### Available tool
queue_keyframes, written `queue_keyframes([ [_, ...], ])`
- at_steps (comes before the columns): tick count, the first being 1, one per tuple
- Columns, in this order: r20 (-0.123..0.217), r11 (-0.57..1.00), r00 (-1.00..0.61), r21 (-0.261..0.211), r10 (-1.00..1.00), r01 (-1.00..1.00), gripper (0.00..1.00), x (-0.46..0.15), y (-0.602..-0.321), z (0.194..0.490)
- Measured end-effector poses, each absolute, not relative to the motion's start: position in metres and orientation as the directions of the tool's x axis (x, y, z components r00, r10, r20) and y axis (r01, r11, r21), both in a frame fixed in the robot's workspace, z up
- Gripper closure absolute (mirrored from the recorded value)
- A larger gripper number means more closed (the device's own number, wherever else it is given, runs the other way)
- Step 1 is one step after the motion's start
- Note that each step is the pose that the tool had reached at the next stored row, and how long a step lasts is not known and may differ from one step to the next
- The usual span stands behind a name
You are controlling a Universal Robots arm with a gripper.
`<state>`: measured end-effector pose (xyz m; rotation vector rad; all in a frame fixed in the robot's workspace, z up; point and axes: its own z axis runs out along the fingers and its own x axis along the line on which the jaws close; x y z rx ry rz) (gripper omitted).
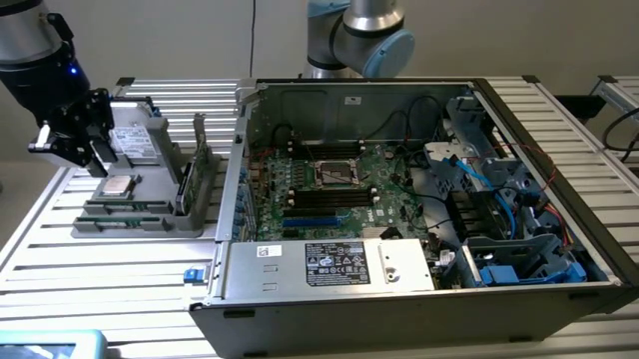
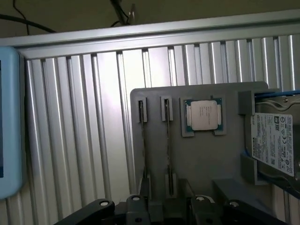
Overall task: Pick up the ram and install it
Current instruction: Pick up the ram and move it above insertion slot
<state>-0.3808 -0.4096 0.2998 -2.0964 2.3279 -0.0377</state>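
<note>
Two ram sticks stand on edge in slots of the grey parts tray (image 2: pixel 206 159), seen edge-on as thin dark lines: one ram stick (image 2: pixel 167 140) and a second (image 2: pixel 142 140) beside it. In the exterior view they are thin green strips (image 1: pixel 128 221) at the tray's near end. My gripper (image 2: pixel 171 211) hovers above the tray, open, its fingers apart on either side of the line of the nearer stick, holding nothing. From outside, the gripper (image 1: pixel 85 161) hangs over the tray's left part. The motherboard (image 1: pixel 299 179) lies in the open computer case, with black memory slots (image 1: pixel 330 198).
On the tray also lie a square silver processor (image 2: pixel 203 115) and a hard drive (image 2: pixel 274 143). A taller green card (image 1: pixel 200 172) stands upright at the tray's right side. Cables and a power supply (image 1: pixel 330 263) crowd the case. A light blue object (image 2: pixel 9 117) sits on the slatted table.
</note>
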Motion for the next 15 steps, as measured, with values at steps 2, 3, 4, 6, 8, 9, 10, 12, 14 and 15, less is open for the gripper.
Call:
queue_keyframes([
  [2,0.013,0.1,-0.1,-0.024,-0.995,-0.995,0.62,-0.381,-0.41,0.297],
  [3,0.016,0.097,-0.098,-0.024,-0.995,-0.995,0.62,-0.381,-0.41,0.296],
  [4,0.019,0.094,-0.095,-0.024,-0.995,-0.995,0.62,-0.381,-0.41,0.295],
  [6,0.031,0.088,-0.089,-0.025,-0.996,-0.996,0.62,-0.381,-0.41,0.295],
  [8,0.038,0.082,-0.083,-0.026,-0.996,-0.996,0.62,-0.381,-0.41,0.293],
  [9,0.039,0.081,-0.082,-0.028,-0.996,-0.996,0.62,-0.381,-0.41,0.292],
  [10,0.039,0.079,-0.081,-0.03,-0.996,-0.996,0.62,-0.381,-0.41,0.291],
  [12,0.039,0.079,-0.08,-0.032,-0.996,-0.996,0.62,-0.381,-0.41,0.288],
  [14,0.039,0.079,-0.08,-0.032,-0.996,-0.996,0.62,-0.381,-0.412,0.285],
  [15,0.039,0.079,-0.08,-0.033,-0.996,-0.996,0.62,-0.381,-0.413,0.283],
])
